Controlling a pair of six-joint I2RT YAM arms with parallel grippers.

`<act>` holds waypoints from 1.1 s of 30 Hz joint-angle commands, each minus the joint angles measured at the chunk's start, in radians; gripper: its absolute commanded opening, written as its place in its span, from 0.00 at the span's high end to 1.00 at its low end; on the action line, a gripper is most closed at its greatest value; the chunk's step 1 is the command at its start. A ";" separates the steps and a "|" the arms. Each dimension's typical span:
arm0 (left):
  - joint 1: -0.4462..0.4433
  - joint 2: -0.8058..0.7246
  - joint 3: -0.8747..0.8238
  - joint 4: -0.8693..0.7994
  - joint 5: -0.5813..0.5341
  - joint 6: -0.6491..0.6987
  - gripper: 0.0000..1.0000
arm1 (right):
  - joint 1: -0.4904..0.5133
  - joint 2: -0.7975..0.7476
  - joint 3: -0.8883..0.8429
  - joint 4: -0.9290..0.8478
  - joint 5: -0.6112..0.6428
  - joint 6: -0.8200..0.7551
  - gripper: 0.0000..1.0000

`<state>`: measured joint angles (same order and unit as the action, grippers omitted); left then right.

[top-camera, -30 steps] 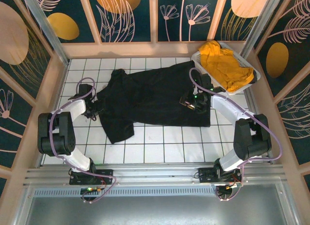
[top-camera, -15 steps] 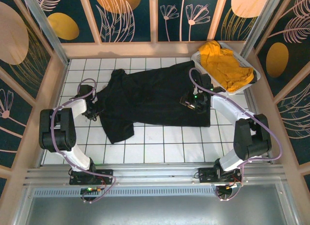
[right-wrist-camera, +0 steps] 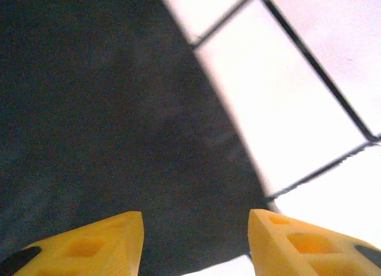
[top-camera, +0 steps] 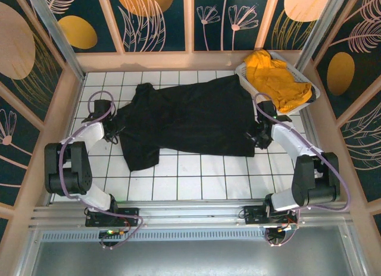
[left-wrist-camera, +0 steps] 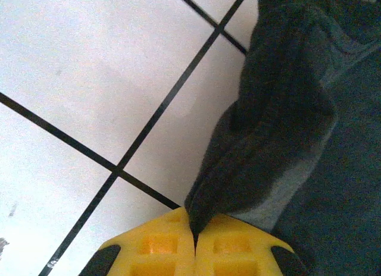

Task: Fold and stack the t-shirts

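Note:
The black t-shirt [top-camera: 190, 116] lies spread across the white tiled table [top-camera: 196, 176], one sleeve hanging toward the front left. My left gripper [top-camera: 113, 133] sits at the shirt's left edge; in the left wrist view its yellow jaws [left-wrist-camera: 195, 221] are shut on a pinched fold of black cloth [left-wrist-camera: 286, 139]. At the shirt's lower right corner is my right gripper [top-camera: 258, 137], open, hovering over the black fabric [right-wrist-camera: 119, 109] with nothing between its fingers [right-wrist-camera: 195, 223]. The mustard-yellow t-shirt [top-camera: 275, 80] lies crumpled in the basket.
A white lattice basket [top-camera: 314, 96] stands at the back right corner, close behind my right arm. Wooden side walls and patterned panels enclose the table. Bare tiles [top-camera: 196, 187] run along the front of the shirt.
My left gripper has closed on the shirt's left edge. The right gripper moved from over the shirt's middle right out to its lower right corner and opened wider.

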<state>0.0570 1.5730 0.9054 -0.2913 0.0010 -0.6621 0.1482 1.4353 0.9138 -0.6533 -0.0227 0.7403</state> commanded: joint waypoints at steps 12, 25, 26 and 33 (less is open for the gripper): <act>-0.001 -0.018 -0.023 0.000 -0.003 -0.067 1.00 | 0.007 0.031 -0.093 -0.109 -0.062 0.031 0.48; -0.002 -0.018 -0.016 -0.002 0.011 -0.060 1.00 | 0.005 0.127 -0.090 0.040 -0.115 0.054 0.58; -0.001 -0.018 -0.012 -0.002 0.013 -0.061 1.00 | 0.004 0.136 -0.090 0.046 -0.115 0.057 0.62; 0.000 -0.019 0.014 -0.005 0.032 -0.087 1.00 | 0.001 0.161 -0.056 0.112 -0.097 0.051 0.95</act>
<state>0.0570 1.5608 0.8909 -0.2916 0.0181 -0.7204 0.1459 1.5654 0.8291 -0.6277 -0.1303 0.7910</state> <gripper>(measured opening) 0.060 0.079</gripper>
